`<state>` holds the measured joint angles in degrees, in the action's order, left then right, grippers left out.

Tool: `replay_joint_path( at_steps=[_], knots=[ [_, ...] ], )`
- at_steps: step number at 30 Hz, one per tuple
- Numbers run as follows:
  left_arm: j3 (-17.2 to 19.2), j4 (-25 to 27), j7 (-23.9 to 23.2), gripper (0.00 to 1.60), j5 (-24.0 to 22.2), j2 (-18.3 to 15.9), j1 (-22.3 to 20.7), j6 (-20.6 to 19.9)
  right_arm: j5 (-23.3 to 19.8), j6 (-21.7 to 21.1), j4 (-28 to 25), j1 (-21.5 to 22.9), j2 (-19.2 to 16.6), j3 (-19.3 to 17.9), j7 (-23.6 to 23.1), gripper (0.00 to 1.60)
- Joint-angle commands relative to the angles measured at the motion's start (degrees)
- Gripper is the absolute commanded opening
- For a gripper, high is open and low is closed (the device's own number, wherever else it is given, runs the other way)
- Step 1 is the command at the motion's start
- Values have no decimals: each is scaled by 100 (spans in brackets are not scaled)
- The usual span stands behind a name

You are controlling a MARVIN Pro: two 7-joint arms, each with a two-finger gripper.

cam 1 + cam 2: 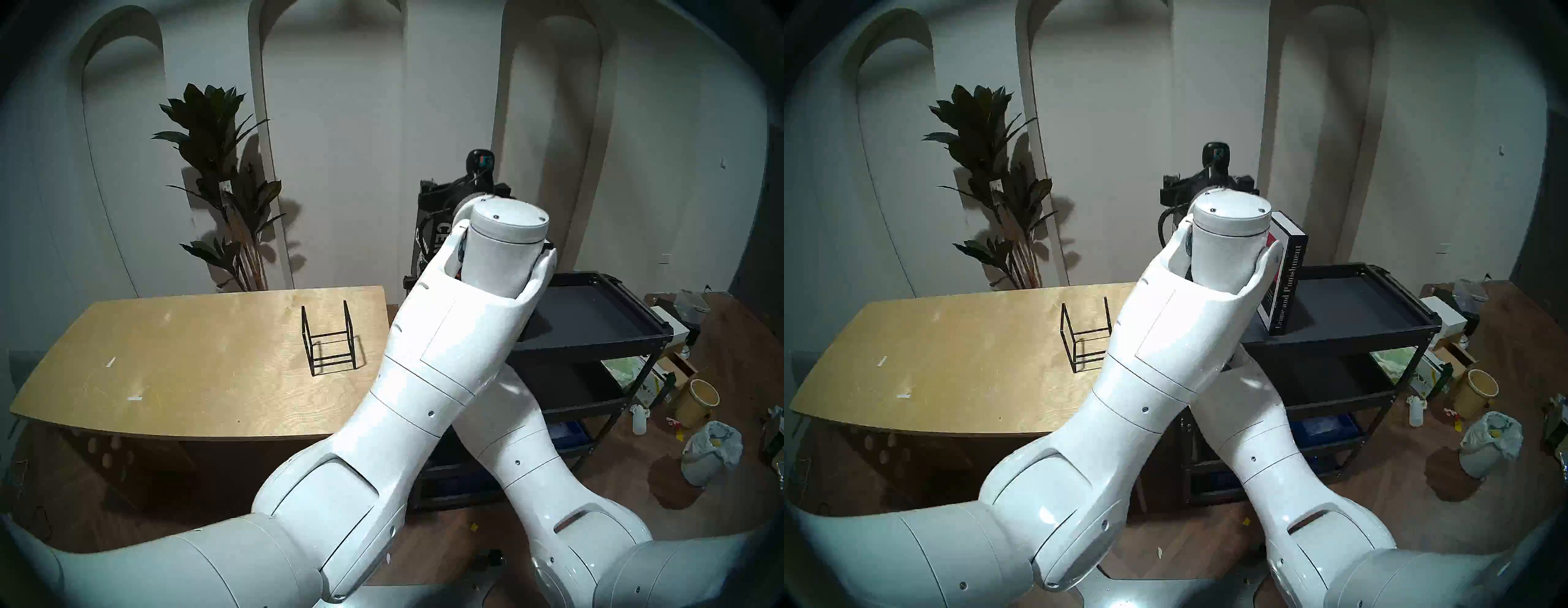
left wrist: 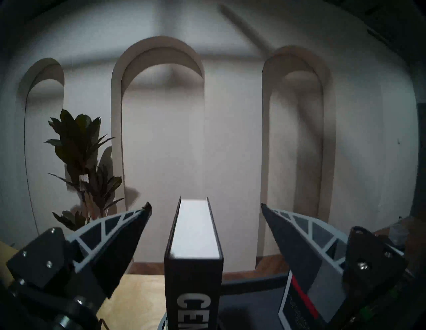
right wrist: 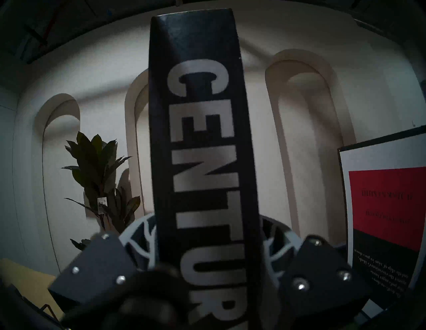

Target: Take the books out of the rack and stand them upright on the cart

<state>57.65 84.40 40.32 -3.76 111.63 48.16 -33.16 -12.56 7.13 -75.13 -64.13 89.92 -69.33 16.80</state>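
The black cart (image 1: 1395, 314) stands just past the right end of the wooden table (image 1: 169, 361), and its top tray is where the work now sits: the taller book (image 1: 1286, 288), spine reading "Crime and Punishment", stands upright near the tray's left front corner, with bare tray floor running away to the right edge and back rim. The shorter book (image 3: 202, 149), the "CENTURY" one, is upright with its long axis vertical, just to the left of the taller one and near the tray's left edge; whether its foot already rests on the tray floor cannot be told, since both forearms cover it in the head views. The wire rack (image 1: 329, 339) stands empty on the table toward its right end, well apart from the books, so both books are out. The right gripper (image 3: 205, 253) is pressed against the two covers low on the shorter book, its spine facing the wrist. The left gripper (image 2: 206, 207) is above it, fingers spread wide to either side of the white page tops and touching neither cover. So the book lies straight ahead of the right arm and a little below the left. My reading is that the coming move is the right arm's: settle the book square, then let go. The risk is a tip toward the tray's left rim; the taller book guards the right side, leaving only a narrow gap between the two
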Motion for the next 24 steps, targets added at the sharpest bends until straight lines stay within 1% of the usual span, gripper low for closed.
replay_joint_path(
  at_steps=[1,2,3,5,7,8,9,11,12,16,18,19,20,21,23,24],
  knots=[
    [309,671,-12,160,72,-122,-437,162,34,-104,-26,213,-83,-81,-3,0],
    [394,846,-22,160,62,-197,-389,128,35,-126,-13,215,-97,-97,-2,0],
    [493,769,-8,160,74,-223,-445,149,45,-144,-2,220,-121,-108,-7,0],
    [635,1061,-50,160,44,-350,-364,96,52,-179,22,231,-186,-144,-23,0],
    [838,1142,-60,160,46,-471,-366,89,53,-223,39,246,-252,-189,-32,0],
    [962,1334,-117,160,-8,-550,-303,84,56,-246,48,256,-280,-212,-31,0],
    [1063,1276,-99,160,11,-607,-331,90,56,-266,54,265,-302,-229,-33,0],
    [1267,1546,-149,160,-6,-791,-208,46,44,-315,70,284,-341,-270,-57,0],
    [1391,1522,-133,160,4,-861,-197,50,43,-339,74,289,-359,-283,-70,0],
    [1949,1939,-153,160,-48,-1202,54,-54,49,-449,94,299,-453,-335,-140,0],
    [2125,2065,-136,160,-66,-1322,169,-94,51,-504,111,305,-495,-356,-177,0],
    [2271,2189,-174,160,-101,-1427,244,-135,57,-532,119,313,-522,-363,-203,0],
    [2307,2221,-119,160,-71,-1452,310,-166,56,-551,131,314,-533,-375,-209,0],
    [2477,2333,-166,160,-129,-1573,391,-216,50,-585,139,323,-551,-386,-236,0],
    [2654,2420,-171,160,-162,-1693,530,-300,42,-635,155,336,-579,-400,-282,0],
    [2847,2495,-218,160,-243,-1812,617,-360,25,-679,169,342,-588,-410,-315,0]
  ],
)
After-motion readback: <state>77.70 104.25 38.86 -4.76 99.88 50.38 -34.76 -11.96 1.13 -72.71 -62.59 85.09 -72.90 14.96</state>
